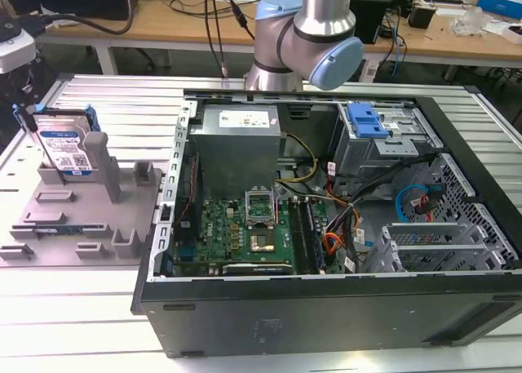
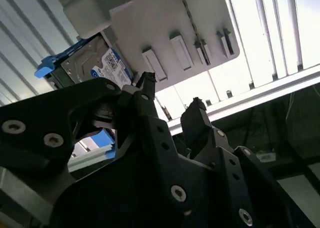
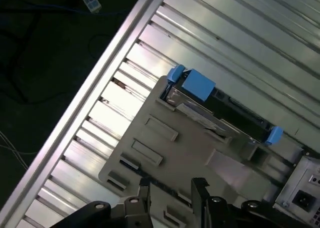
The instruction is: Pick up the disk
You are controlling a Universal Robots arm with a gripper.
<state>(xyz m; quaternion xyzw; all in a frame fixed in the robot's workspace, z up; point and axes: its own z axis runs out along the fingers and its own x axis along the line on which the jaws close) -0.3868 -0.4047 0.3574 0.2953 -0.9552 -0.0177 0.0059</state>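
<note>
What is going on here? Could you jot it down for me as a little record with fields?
disk: stands upright on its edge in the grey fixture, label showing
grey fixture: lies on the slatted table, at the exterior view's left
computer case: open, with boards and cables exposed, beside the grey fixture
gripper: open and empty
task status: disk not yet picked up

Wide oblique exterior view; both wrist views over the fixture [image 3: 190, 153] [image 2: 165, 18].
</note>
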